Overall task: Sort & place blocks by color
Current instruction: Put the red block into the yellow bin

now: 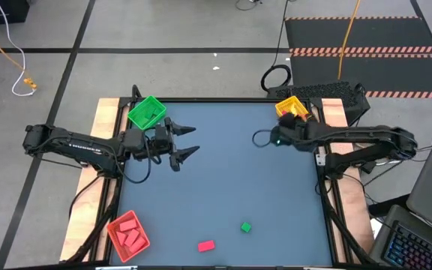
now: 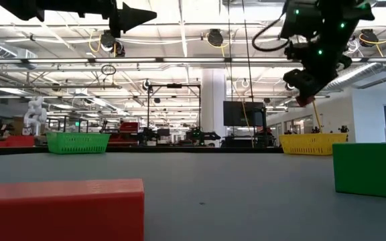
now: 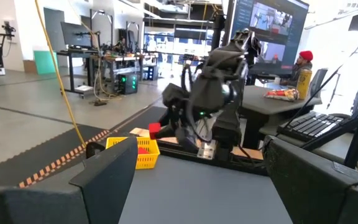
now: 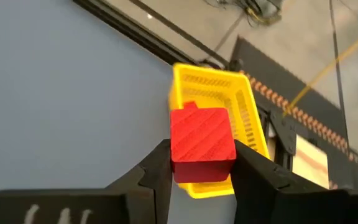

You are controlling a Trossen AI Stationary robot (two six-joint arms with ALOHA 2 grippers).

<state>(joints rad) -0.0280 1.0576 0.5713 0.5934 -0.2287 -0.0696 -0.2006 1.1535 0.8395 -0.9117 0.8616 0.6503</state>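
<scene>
- Right gripper [image 4: 196, 163] raised above the table's far right part, just beside the yellow tray [image 1: 292, 107], fingers closed on a red block [image 4: 201, 144].
- Red block pinched between the two dark fingers, seen in the right wrist view directly in front of the yellow tray's open top; also seen in the left wrist view as a small red piece [image 3: 155, 129] at the gripper tip, and in the low view [image 2: 305, 100] high over the table.
- One more small red piece visible inside the yellow tray, behind the held block.
- Left gripper [image 1: 185, 146] lifted above the table's left half, near the green tray [image 1: 147, 112], jaws spread wide and holding nothing.
- Green tray at the far left corner of the dark table [image 1: 238, 180], tilted a little in the high view; contents cannot be told.
- Red tray [image 1: 128, 235] at the near left corner, with several pink-red blocks lying inside.
- Two blocks loose on the table near its front edge: a green cube [image 1: 246, 226] and a pink-red bar [image 1: 206, 245], near each other but not touching.
- In the low view, same green cube [image 2: 366, 170] at the right and pink-red bar [image 2: 61, 209] at the left, both flat on the table.
</scene>
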